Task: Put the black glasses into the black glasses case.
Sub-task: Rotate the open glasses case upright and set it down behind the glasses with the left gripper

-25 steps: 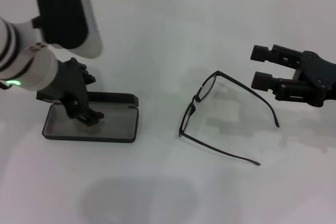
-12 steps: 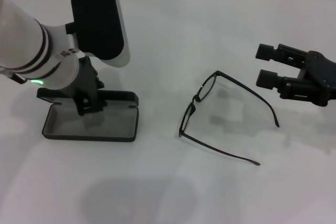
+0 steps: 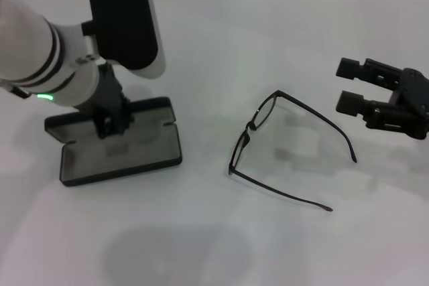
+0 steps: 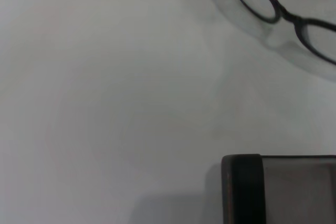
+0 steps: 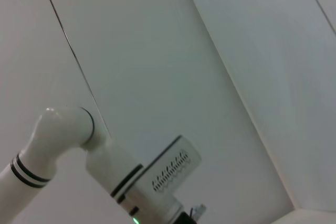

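The black glasses (image 3: 249,127) lie unfolded on the white table's middle, temple arms pointing to the right. Their lenses also show in the left wrist view (image 4: 287,16). The black glasses case (image 3: 144,152) lies open at the left, grey inside showing, lid (image 3: 151,108) behind it. A corner of the case shows in the left wrist view (image 4: 241,187). My left gripper (image 3: 110,125) is down on the case's raised lid and shut on it. My right gripper (image 3: 345,85) is open and empty, high over the table to the right of the glasses.
The white table (image 3: 221,232) stretches to a tiled wall at the back. The right wrist view shows only the wall and my left arm (image 5: 58,135).
The case has turned with my left gripper, its right end swinging toward the back. My right gripper has drifted a little to the right. The glasses have not moved.
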Robot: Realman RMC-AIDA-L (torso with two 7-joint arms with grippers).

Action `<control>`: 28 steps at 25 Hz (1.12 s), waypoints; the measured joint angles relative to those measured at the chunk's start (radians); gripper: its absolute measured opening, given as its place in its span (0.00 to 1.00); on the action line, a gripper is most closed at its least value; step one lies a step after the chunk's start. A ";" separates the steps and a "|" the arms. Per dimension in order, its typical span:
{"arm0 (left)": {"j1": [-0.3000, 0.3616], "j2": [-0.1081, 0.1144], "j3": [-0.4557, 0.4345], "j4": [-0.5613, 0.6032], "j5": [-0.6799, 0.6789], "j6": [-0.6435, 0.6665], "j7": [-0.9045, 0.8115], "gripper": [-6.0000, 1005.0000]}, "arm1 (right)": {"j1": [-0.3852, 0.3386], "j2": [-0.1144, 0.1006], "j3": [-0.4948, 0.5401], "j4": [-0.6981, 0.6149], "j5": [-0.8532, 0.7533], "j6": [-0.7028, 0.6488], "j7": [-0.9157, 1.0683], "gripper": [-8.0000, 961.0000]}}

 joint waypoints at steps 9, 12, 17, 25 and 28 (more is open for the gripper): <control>0.001 0.002 0.037 0.159 0.001 -0.188 0.027 0.21 | -0.025 -0.061 0.001 0.002 -0.121 -0.198 -0.046 0.92; -0.007 0.001 0.066 0.131 0.002 -0.295 0.052 0.21 | -0.026 -0.050 0.001 0.003 -0.153 -0.245 -0.041 0.92; -0.089 -0.001 0.111 -0.024 0.003 -0.451 0.052 0.21 | -0.044 -0.023 0.001 0.003 -0.159 -0.253 -0.040 0.92; -0.346 -0.003 0.207 -0.375 0.001 -0.503 -0.155 0.21 | -0.070 -0.015 0.008 0.003 -0.155 -0.254 -0.040 0.92; -0.405 -0.003 0.247 -0.444 0.001 -0.510 -0.211 0.21 | -0.075 -0.015 0.023 0.003 -0.159 -0.254 -0.040 0.92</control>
